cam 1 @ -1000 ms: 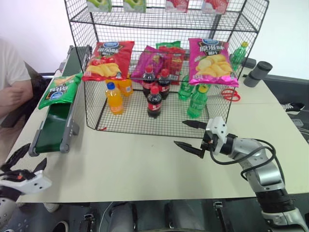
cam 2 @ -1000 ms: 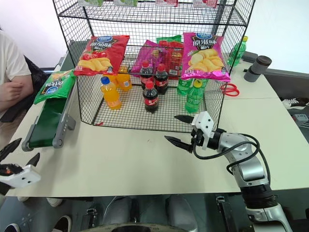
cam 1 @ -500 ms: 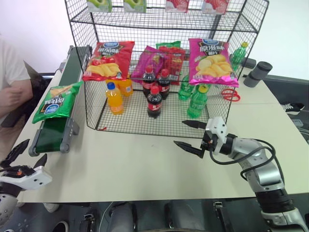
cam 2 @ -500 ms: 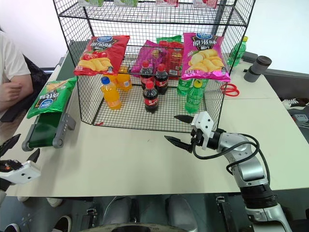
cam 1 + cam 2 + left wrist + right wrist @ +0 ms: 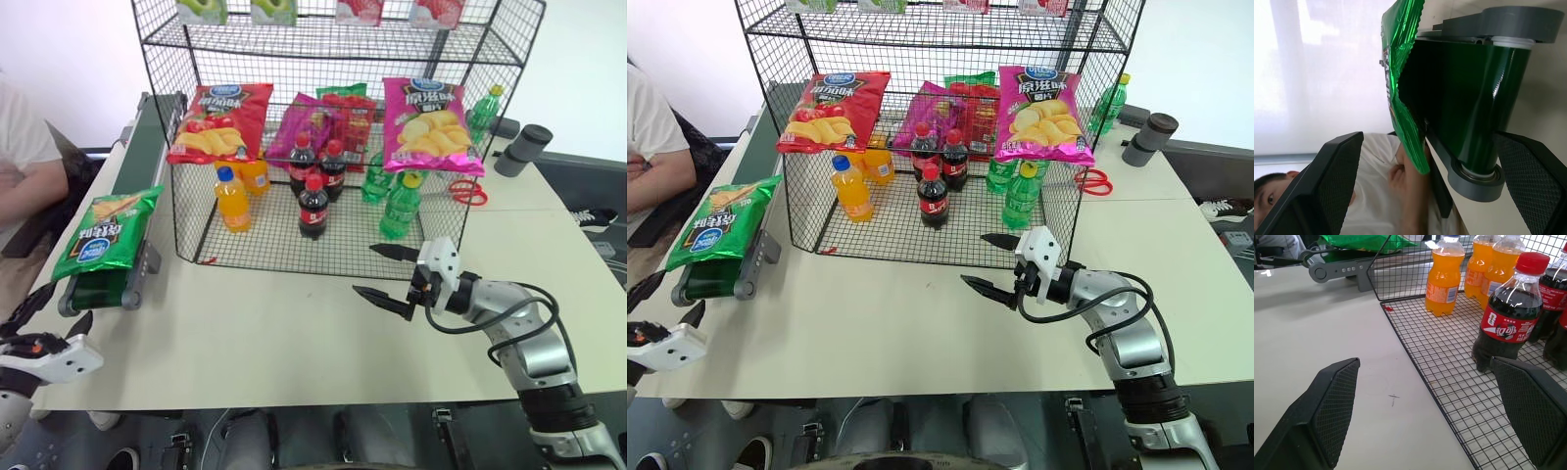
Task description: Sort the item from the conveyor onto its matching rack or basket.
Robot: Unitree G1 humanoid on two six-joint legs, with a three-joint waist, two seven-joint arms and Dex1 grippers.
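At the near roller end of the conveyor [image 5: 125,201] lies the single green chip bag [image 5: 106,233], its long axis running along the belt, the blue oval logo toward the robot and the pictured yellow chips toward the far end; its near edge stops short of the roller, as the left wrist view shows. The one conveyor runs along the left side of the counter [image 5: 284,333], just beside the black wire rack [image 5: 333,39]. On the rack's middle tier hang one red chip bag [image 5: 220,119] at the left and one magenta chip bag [image 5: 429,122] at the right, with a smaller magenta packet and some red and green ones between them that are hard to count. On the rack's floor stand three orange soda bottles [image 5: 231,199], three cola bottles [image 5: 313,206] and two green bottles [image 5: 400,206]; a third green bottle stands outside, behind the rack at the right. A pair of red scissors [image 5: 468,190] lies on the counter just right of the rack. The left gripper [image 5: 47,318] hovers off the counter's near left corner, below the conveyor's end, jaws spread wide and empty. The right gripper [image 5: 384,272] hangs above the counter in front of the rack's right corner, jaws likewise spread, gripping nothing. A person's arm [image 5: 24,191] rests left of the conveyor.
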